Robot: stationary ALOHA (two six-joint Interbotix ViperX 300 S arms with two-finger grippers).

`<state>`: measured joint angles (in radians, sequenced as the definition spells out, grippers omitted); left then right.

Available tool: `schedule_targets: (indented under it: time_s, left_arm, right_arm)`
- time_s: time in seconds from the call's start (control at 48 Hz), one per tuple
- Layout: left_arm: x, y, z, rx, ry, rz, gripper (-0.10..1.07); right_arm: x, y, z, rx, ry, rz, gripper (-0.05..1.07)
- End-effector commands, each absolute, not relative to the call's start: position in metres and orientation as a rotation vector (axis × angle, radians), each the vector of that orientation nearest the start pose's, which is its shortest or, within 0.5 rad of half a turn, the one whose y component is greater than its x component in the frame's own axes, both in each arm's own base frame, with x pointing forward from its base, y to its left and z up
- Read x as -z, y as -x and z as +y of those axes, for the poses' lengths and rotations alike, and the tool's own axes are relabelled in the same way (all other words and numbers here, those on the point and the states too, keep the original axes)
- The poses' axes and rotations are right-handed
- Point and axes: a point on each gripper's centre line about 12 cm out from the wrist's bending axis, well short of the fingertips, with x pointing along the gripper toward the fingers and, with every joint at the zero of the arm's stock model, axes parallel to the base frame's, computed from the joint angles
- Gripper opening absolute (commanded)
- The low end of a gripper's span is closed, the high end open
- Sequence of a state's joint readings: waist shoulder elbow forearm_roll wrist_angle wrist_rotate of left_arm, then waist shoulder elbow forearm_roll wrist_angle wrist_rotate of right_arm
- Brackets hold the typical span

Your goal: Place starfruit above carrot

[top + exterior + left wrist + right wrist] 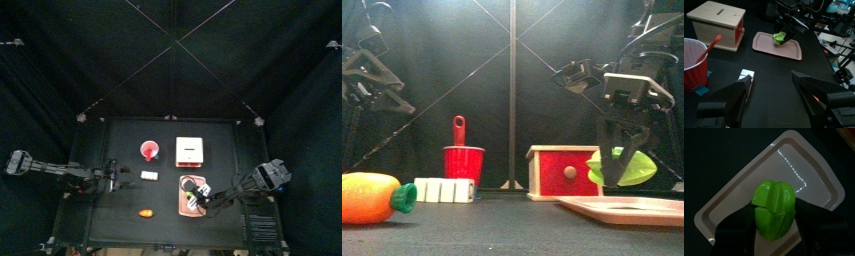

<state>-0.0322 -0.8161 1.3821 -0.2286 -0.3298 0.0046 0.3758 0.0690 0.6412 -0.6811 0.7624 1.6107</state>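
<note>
Holding the small glossy yellow-green plastic starfruit [773, 208] pinched in our right gripper [627, 172] over the pink tray [797, 163], we are facing the little orange toy carrot [374, 196] lying well across the bench, nearer our idle, spread left fingers [727, 100].

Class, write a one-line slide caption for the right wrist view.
Right gripper holds the green starfruit above the pink tray.

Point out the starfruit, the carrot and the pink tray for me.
starfruit [774, 208]: right wrist view, its middle.
carrot [372, 197]: front view, orange body.
pink tray [792, 50]: left wrist view, bare floor.
</note>
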Motion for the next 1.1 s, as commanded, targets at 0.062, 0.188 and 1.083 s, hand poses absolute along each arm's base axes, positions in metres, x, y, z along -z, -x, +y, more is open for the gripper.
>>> schedule_targets:
  time_s: [0.062,0.188,1.083]
  left_arm:
    - [-0.192,-0.193,0.003,-0.066,0.193,0.217,0.97]
    - [-0.195,-0.194,0.003,-0.07,0.205,0.209,0.97]
    - [-0.196,-0.195,0.003,-0.071,0.221,0.209,0.97]
  right_arm:
    - [-0.14,-0.335,0.074,0.653,-0.408,0.964,0.64]
    - [-0.147,-0.345,0.073,0.598,-0.342,0.91,0.64]
    - [-0.178,-0.495,0.063,0.09,-0.124,0.564,0.63]
